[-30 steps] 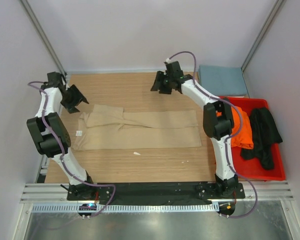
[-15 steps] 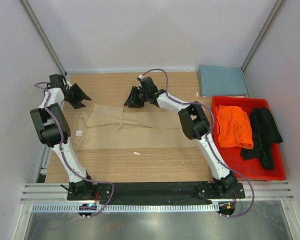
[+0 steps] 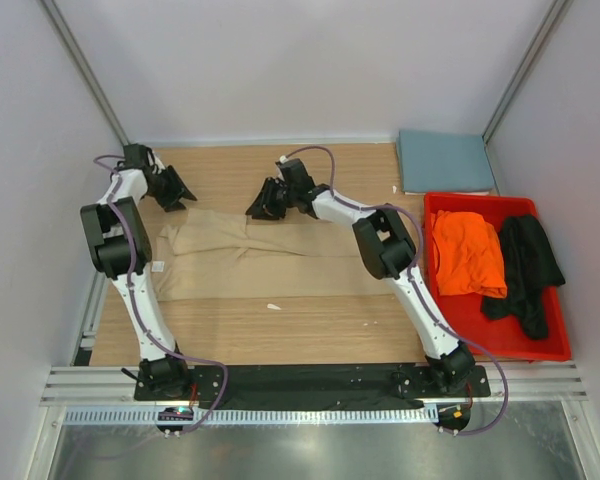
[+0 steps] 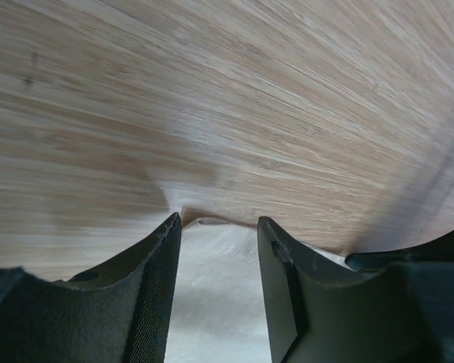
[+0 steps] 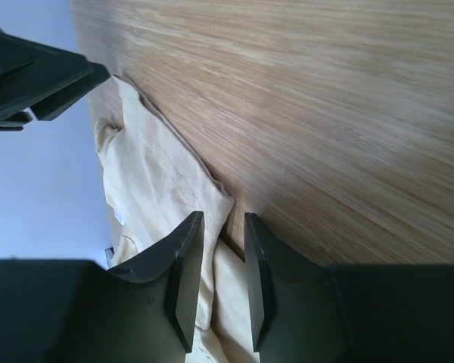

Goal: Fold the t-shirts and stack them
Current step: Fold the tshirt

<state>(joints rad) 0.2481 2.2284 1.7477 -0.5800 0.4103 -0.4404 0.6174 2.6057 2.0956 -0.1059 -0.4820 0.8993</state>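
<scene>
A tan t-shirt lies folded lengthwise across the table, its sleeve end to the left. My left gripper is down at the shirt's far left corner. In the left wrist view it is open, with the tan cloth lying between its fingers. My right gripper is at the shirt's far edge, near a sleeve fold. Its jaws stand narrowly open astride the cloth's edge. An orange t-shirt and a black one lie in the bin. A blue-grey t-shirt lies folded at the back right.
The red bin stands at the right edge of the table. A small white scrap lies on the wood in front of the tan shirt. Walls close in the table at the back and on both sides.
The right gripper has swung left from the back middle down to the shirt's far edge. The left gripper has shifted right to the far left corner. Both pairs of jaws have narrowed.
</scene>
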